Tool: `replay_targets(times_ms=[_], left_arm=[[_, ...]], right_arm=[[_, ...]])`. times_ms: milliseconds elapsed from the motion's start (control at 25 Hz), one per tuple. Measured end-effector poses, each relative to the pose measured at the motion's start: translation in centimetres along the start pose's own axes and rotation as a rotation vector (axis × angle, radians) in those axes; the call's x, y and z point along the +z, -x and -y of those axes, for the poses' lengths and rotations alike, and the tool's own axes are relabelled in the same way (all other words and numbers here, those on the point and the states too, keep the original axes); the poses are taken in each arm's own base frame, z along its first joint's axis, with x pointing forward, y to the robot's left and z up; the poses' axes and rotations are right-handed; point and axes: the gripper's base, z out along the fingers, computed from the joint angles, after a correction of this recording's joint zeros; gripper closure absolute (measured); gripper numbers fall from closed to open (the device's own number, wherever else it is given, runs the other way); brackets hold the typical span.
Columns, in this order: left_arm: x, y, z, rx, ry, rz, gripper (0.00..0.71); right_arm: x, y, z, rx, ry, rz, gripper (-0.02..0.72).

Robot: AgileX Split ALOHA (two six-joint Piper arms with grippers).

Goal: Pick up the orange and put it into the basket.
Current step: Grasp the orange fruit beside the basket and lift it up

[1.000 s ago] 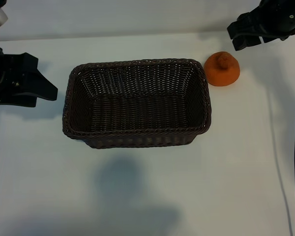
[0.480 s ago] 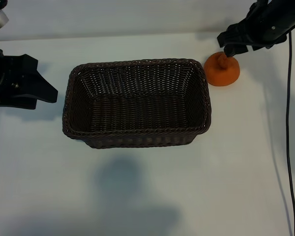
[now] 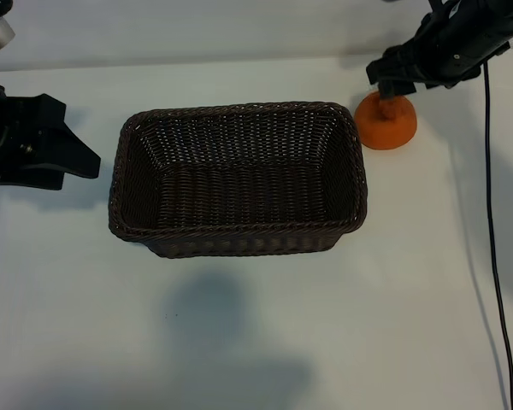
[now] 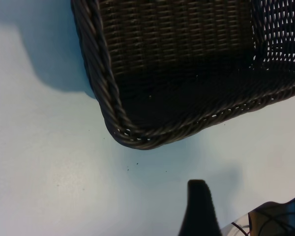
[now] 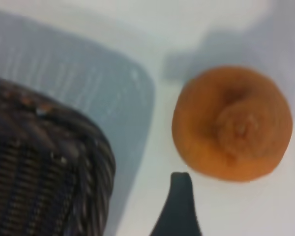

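The orange rests on the white table just off the basket's far right corner, knobby bump up. The dark woven basket stands mid-table with nothing in it. My right gripper hangs open directly above the orange's back edge, partly covering its bump. In the right wrist view the orange lies just beyond one dark finger, apart from it, with the basket's corner beside it. My left gripper is parked open at the table's left edge, its finger short of the basket's rim.
A black cable trails down the right side of the table. Wide bare white tabletop lies in front of the basket and around the orange.
The right arm has swung in from the far right corner, leftward and down, until its gripper is over the orange. Basket, orange and left arm have stayed still.
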Motion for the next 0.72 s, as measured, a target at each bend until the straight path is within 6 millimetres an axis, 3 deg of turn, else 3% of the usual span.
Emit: replay_targets(times_ms=[400, 720], left_arm=[[0.0, 0.0, 0.0, 0.0, 0.0, 0.0, 0.168], [0.0, 0.0, 0.0, 0.0, 0.0, 0.0, 0.168]], right_arm=[[3.9, -1.1, 0.5, 0.011, -0.003, -0.065, 0.12], [5.4, -1.0, 0.7, 0.019, -0.015, -0.022, 0.12]])
